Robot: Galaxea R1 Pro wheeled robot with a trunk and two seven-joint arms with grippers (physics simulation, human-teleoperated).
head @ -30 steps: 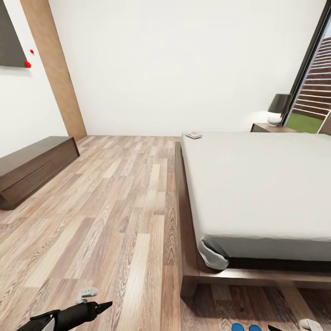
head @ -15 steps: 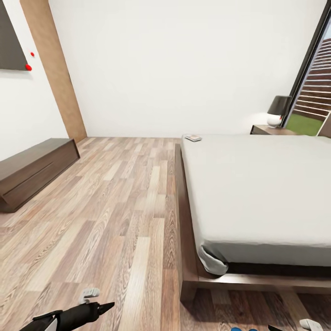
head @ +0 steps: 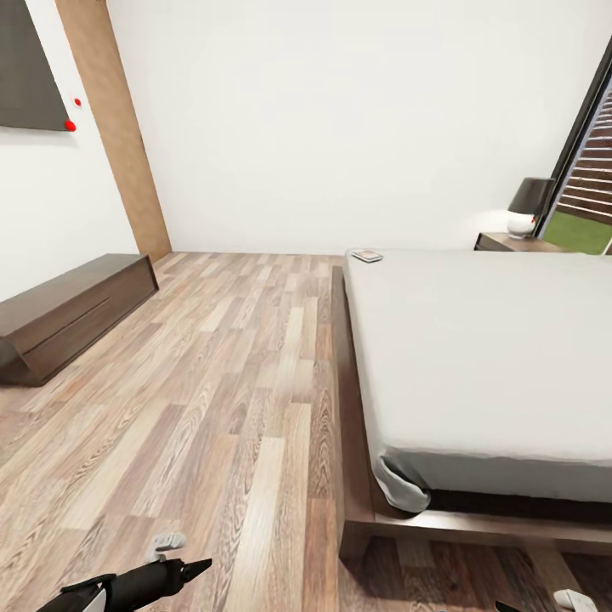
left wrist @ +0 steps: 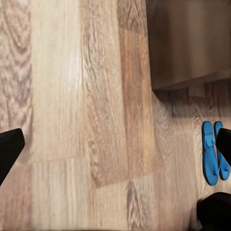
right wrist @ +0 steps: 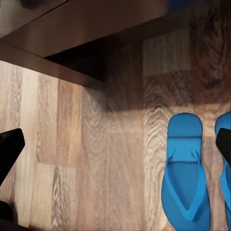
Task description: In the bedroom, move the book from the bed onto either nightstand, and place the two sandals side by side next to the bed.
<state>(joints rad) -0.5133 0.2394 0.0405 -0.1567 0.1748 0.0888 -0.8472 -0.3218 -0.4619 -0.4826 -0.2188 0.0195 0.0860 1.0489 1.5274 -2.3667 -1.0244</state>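
The robot stands at the foot of the bed (head: 510, 357), looking across its width. The book (head: 367, 255) lies flat on the far corner of the grey mattress, right at the edge. It looks thin and light, and it may bend a little. A good way to take it could be to pinch the side that sits at the mattress edge, since a flat book is hard to get under.

The nightstand (head: 517, 244) stands past the far side of the bed, by the window. A lamp (head: 529, 206) sits on top of it, with some bare top beside the lamp. Its drawers cannot be seen from here.

The two blue sandals (right wrist: 186, 175) lie side by side on the wood floor (head: 212, 382), near the corner of the bed frame. They look flat, soft and bendy, and easy to lift by a strap or an edge.

The left gripper (left wrist: 115, 149) is spread wide with nothing in it. The right gripper (right wrist: 115, 144) is spread wide too, and it hangs over the floor next to the sandals.

A long low bench (head: 64, 314) stands by the left wall.
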